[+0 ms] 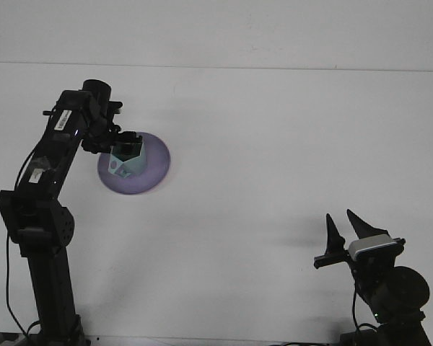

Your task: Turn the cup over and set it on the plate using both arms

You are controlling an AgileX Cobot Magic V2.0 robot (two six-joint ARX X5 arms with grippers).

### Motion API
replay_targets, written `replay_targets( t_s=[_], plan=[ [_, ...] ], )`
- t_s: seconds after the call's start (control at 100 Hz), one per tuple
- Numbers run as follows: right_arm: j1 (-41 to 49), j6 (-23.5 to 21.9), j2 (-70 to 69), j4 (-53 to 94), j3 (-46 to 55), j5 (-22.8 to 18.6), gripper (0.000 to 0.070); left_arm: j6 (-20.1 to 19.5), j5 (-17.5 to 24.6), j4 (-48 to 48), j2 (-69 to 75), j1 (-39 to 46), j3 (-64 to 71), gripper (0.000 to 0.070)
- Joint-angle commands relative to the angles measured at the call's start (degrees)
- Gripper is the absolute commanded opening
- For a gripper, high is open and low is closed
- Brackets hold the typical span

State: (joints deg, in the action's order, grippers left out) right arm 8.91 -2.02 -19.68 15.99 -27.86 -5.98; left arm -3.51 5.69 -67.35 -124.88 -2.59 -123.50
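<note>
Front view. White tabletop [274, 144]; the left arm [54, 151] reaches over a purple plate [150, 169] at left. The left end effector [124, 141] is clamped on a pale green cup [126, 162] sitting on the plate. The right end effector [350, 227], fingers apart, points upward well apart at lower right.

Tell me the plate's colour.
The plate is pale purple, seen best in the front view.

A single front view looks down and forward from high above the white table [274, 144], taking in both arms from afar.
</note>
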Motion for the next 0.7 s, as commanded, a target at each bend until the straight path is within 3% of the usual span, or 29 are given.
replay_targets(
  t_s=[0.0,0.43,0.56,0.66,0.69],
  plan=[
    [0.1,-0.8,-0.3,-0.3,-0.2,0.0,0.0296,0.3,-0.1,-1.5,-1.0,0.2,-4.5,0.0388],
    [0.1,-0.8,-0.3,-0.3,-0.2,0.0,0.0296,1.6,0.3,-4.7,14.8,2.0,-9.3,0.0361],
    [0.1,-0.8,-0.3,0.0,-0.2,0.0,0.0296,1.5,0.3,-4.8,22.0,2.2,-9.3,0.019],
    [0.1,-0.7,-0.3,0.3,-0.2,0.0,0.0296,0.5,0.3,-5.0,27.3,2.2,-9.1,0.0],
    [0.1,-0.7,-0.3,0.3,-0.2,0.0,0.0296,0.1,0.3,-5.1,28.8,2.2,-8.9,0.0015]
  ],
)
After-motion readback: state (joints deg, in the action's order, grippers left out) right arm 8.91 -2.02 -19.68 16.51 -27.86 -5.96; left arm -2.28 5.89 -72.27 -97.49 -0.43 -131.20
